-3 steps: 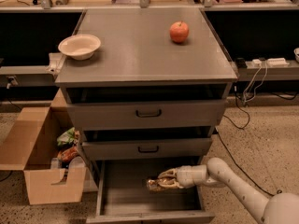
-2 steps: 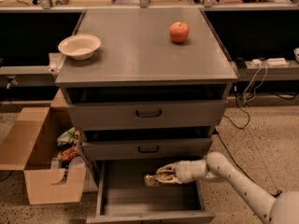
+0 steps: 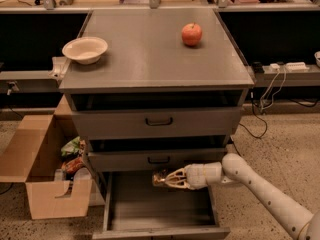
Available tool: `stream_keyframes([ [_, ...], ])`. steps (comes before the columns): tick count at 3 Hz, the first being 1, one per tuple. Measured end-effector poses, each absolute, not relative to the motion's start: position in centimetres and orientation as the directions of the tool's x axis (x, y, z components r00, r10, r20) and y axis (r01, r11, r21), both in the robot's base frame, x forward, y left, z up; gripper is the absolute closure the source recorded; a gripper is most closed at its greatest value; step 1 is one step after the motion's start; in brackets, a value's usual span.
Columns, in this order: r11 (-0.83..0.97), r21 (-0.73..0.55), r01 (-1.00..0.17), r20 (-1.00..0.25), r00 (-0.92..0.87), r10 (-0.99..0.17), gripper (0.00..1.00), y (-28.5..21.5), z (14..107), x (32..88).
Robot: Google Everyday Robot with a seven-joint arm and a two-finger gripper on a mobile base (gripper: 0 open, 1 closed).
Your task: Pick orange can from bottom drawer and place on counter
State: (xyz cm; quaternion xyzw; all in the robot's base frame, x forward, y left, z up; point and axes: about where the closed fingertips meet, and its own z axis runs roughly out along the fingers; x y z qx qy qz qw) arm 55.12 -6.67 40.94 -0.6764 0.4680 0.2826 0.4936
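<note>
You have the white bowl (image 3: 85, 49) at upper left on the counter (image 3: 150, 64). At lower centre, the orange can (image 3: 158, 179) sits at the left tip of the gripper (image 3: 167, 178), whose fingers look closed around it, though they partly mask it. Both hang over the open bottom drawer (image 3: 150, 211). The counter lies straight up-frame, with the apple (image 3: 191, 34) at upper right.

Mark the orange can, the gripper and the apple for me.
orange can (image 3: 157, 178): camera view, its exposed left end.
gripper (image 3: 167, 179): camera view, between fingertips shut on the can, above the bottom drawer (image 3: 150, 209).
apple (image 3: 191, 34): camera view, middle of its front, on the counter (image 3: 145, 59).
</note>
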Motion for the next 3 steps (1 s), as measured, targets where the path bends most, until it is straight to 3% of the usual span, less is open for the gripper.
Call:
stream_keyframes([
  [1, -0.074, -0.405, -0.911, -0.845, 0.404, -0.350, 1.00, -6.6, 41.1, 55.1],
  [2, -0.078, -0.494, -0.866, -0.823, 0.494, -0.280, 1.00, -5.8, 45.4, 54.2],
  [3, -0.126, -0.603, -0.788, -0.758, 0.615, -0.217, 0.85, -4.2, 50.9, 52.5],
])
